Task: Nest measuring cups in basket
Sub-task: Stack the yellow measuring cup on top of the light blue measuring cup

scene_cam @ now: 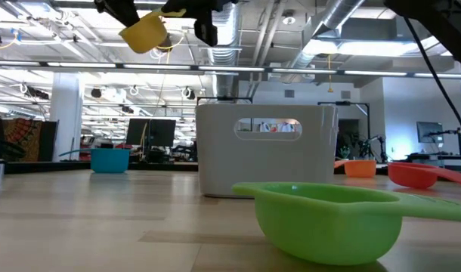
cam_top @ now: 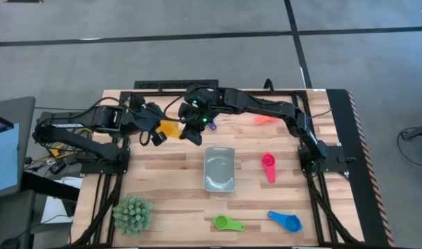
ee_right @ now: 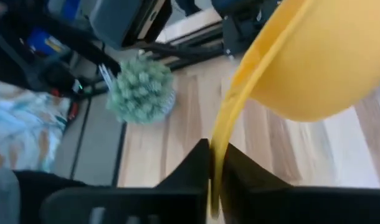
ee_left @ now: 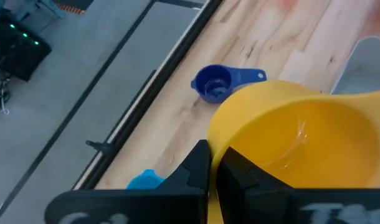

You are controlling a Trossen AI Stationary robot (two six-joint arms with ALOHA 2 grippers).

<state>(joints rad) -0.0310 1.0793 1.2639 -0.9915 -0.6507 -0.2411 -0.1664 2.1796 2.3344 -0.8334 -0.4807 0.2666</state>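
The yellow measuring cup (cam_top: 169, 128) hangs high above the table's far left part, between my two grippers, both shut on it. My left gripper (ee_left: 212, 152) comes at it from the left, my right gripper (ee_right: 212, 155) from the right. The low view shows the cup (scene_cam: 143, 32) well clear of the wood. The pale grey basket (cam_top: 220, 168) rests flat on its base at the table's middle, holding nothing. Lying loose on the table are a pink cup (cam_top: 268, 166), a green cup (cam_top: 228, 223), a blue cup (cam_top: 286, 221) and an orange cup (cam_top: 265, 119). My left gripper pinches the yellow cup's bowl wall at the rim (ee_left: 222, 140), one finger inside the bowl and one outside. The fingers slant down from the table's left. The cup is lifted clear. My right gripper pinches the cup's flat handle (ee_right: 216, 163) between its two fingers, the handle edge-on between them. The fingers slant down from the table's right. The bowl (ee_right: 314, 56) stands beyond the fingertips, clear of the table.
A spiky green plant ball (cam_top: 133, 213) sits at the near left corner. A purple-blue cup (ee_left: 215, 81) and a teal cup (ee_left: 146, 180) lie on the wood below the held cup, near the table's far edge. Bare wood lies to either side of the basket.
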